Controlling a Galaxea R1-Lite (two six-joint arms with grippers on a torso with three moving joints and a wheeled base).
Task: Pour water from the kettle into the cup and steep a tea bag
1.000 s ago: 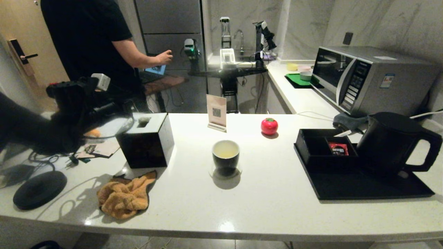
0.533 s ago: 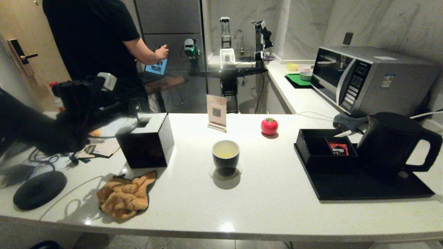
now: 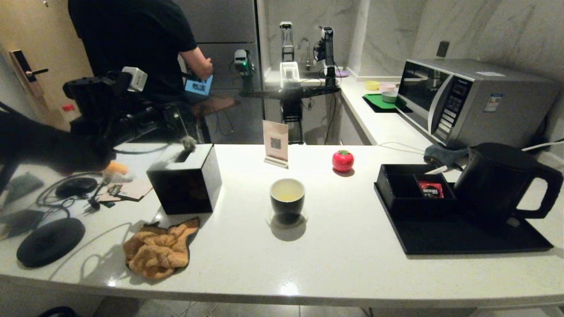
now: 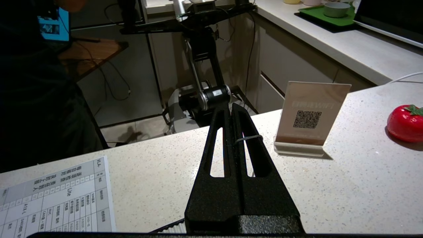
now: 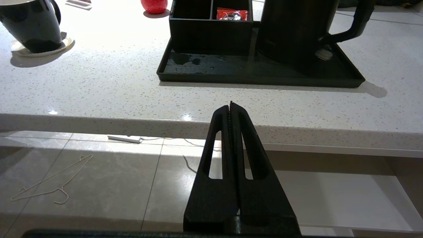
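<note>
My left gripper point(image 4: 230, 106) is shut on the thin string point(image 4: 248, 138) of the tea bag point(image 3: 188, 142). The small grey pouch hangs just above the top slot of a black box point(image 3: 185, 180) at the counter's left; the pouch itself is hidden in the left wrist view. The cup point(image 3: 287, 197) stands mid-counter, holding faintly yellow water point(image 3: 287, 192). To the right, the black kettle point(image 3: 502, 180) sits on a black tray point(image 3: 462, 240). My right gripper point(image 5: 230, 104) is shut and empty, below the counter's front edge.
A compartment box point(image 3: 403, 187) with a red packet point(image 3: 431, 189) stands on the tray. A QR sign point(image 3: 276, 143) and a red tomato figure point(image 3: 343, 160) stand behind the cup. An orange cloth point(image 3: 158, 248), a round black pad point(image 3: 50, 241), a microwave point(image 3: 467, 101) and a person point(image 3: 132, 44) are also here.
My left arm has risen and moved a little right, lifting the tea bag out of the black box's top slot. The person behind has shifted right.
</note>
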